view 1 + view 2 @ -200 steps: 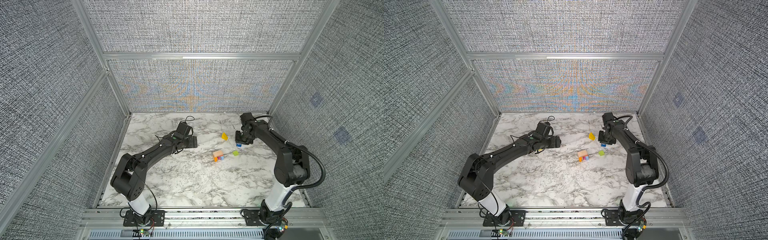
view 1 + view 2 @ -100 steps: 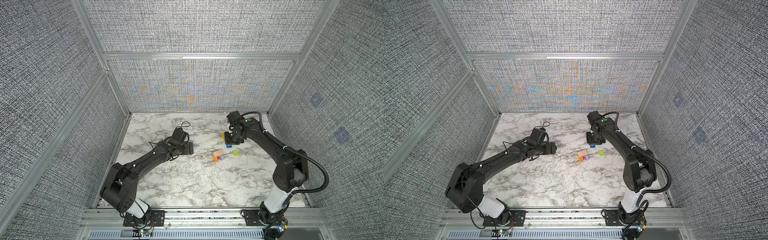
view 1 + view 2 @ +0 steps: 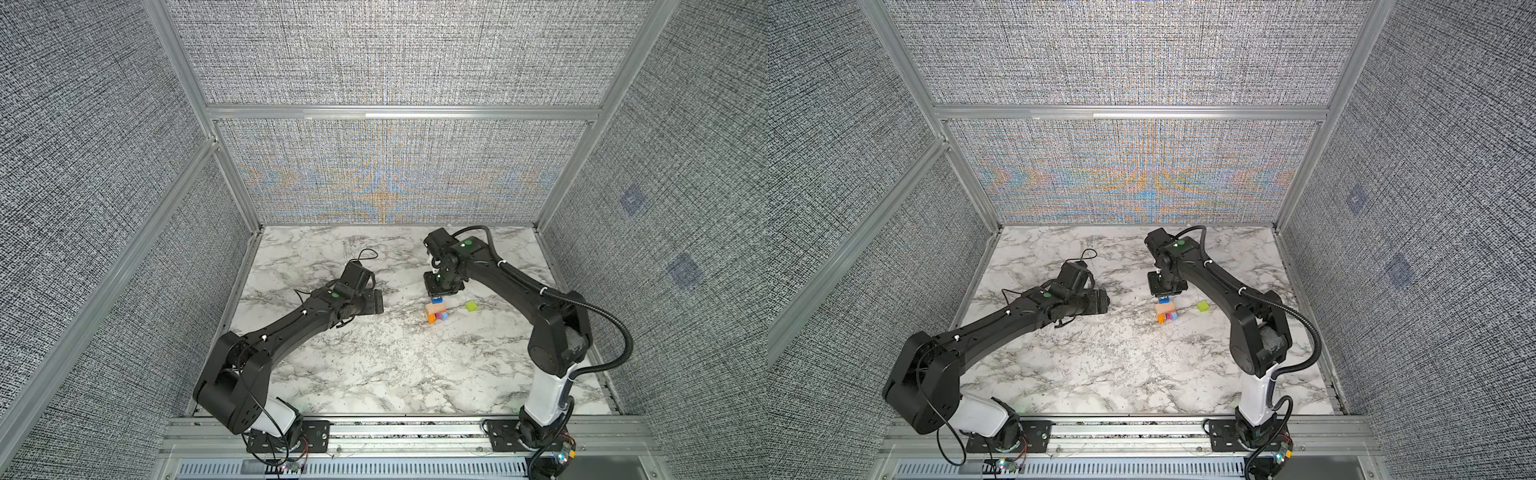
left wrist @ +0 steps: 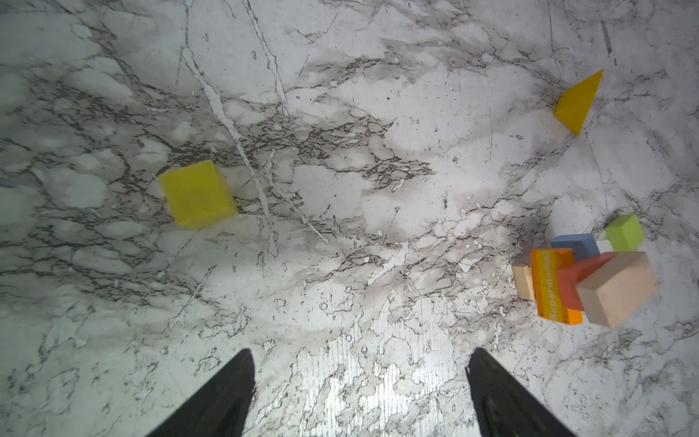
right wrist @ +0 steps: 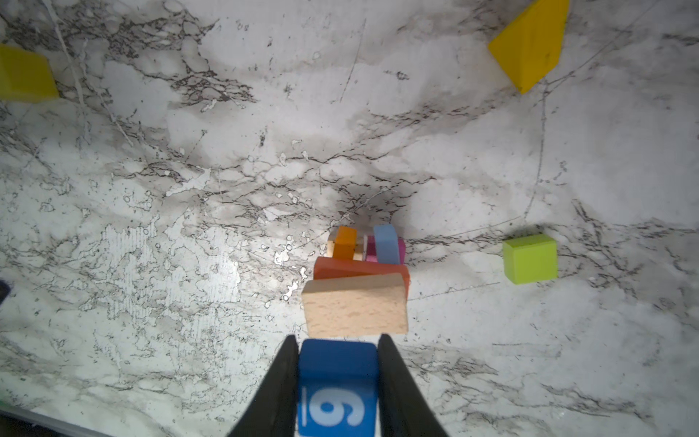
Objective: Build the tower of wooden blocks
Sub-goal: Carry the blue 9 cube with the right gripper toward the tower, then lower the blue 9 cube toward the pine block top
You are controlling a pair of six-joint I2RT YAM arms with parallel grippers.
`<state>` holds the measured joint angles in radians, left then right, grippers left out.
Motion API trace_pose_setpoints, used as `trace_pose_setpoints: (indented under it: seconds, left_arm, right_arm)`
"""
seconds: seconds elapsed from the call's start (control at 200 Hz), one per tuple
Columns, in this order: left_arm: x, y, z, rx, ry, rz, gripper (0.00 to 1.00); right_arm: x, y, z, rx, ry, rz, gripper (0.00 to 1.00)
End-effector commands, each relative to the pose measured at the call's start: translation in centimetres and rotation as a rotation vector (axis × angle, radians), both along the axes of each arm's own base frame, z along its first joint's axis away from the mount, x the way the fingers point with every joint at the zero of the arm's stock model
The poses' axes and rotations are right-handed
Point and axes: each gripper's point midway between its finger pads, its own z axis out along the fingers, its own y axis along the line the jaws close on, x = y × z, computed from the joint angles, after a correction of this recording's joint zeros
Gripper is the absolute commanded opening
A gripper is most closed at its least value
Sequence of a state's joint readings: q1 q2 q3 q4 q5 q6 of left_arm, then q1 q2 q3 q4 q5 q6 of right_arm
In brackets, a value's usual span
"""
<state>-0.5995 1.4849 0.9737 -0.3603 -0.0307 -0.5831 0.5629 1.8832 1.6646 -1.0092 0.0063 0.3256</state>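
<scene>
- The marble table (image 3: 374,374) carries loose blocks around the tower (image 3: 436,312). A lime green cube (image 3: 471,307) sits near it on the side toward the right edge, apart from it.
- In the wrist views a yellow wedge (image 5: 529,49) lies well apart from the stack, and a yellow cube (image 4: 196,195) lies alone on bare marble, farther off.
- The tower stands about mid-depth on the table, a little toward the right edge. A bare wood block (image 5: 355,306) lies flat on top, over a red-orange block (image 5: 359,268).
- Beneath these stand an orange block (image 4: 550,283) with lettering, a light blue block (image 5: 386,242) and a magenta block (image 5: 401,248). A small bare wood piece (image 4: 524,285) touches the orange one.
- The right gripper (image 5: 337,338) is clamped on a blue block (image 5: 337,382) with a white 6 on its face, one finger pressed on each side.
- That blue block hangs just beside the tower on the side toward the far edge, next to the bare wood block. Whether they touch cannot be told.
- The left gripper (image 4: 362,352) has its jaws spread wide over bare marble with nothing between them. It is toward the left edge, well apart from the tower.
</scene>
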Motion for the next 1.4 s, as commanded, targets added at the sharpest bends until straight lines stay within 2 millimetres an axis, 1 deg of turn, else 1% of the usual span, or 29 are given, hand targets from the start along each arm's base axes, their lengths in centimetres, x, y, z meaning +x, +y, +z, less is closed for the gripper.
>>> trace_pose_setpoints:
  seconds: [0.0,0.225,0.42,0.875,1.035,1.396]
  left_arm:
    - [0.4,0.2,0.2,0.004,-0.019,0.014,0.89]
    - [0.7,-0.2,0.1,-0.004,-0.017,0.012,0.89]
    - [0.7,-0.3,-0.2,-0.004,-0.01,0.012,0.89]
    - [0.8,-0.3,-0.2,-0.004,-0.009,0.012,0.89]
    - [0.7,-0.3,-0.2,-0.002,-0.011,0.01,0.89]
    - [0.8,-0.4,-0.1,-0.005,-0.012,0.007,0.89]
  right_arm:
    - [-0.7,0.7,-0.4,0.001,0.033,0.032,0.32]
    - [-1.0,1.3,-1.2,-0.005,0.053,0.062,0.32]
    - [-1.0,1.3,-1.9,-0.017,0.066,0.069,0.32]
    - [-0.5,1.0,-2.0,-0.039,0.065,0.062,0.32]
    - [-0.3,0.5,-2.2,-0.054,0.065,0.054,0.33]
    - [-0.2,0.5,-2.6,-0.062,0.072,0.047,0.33]
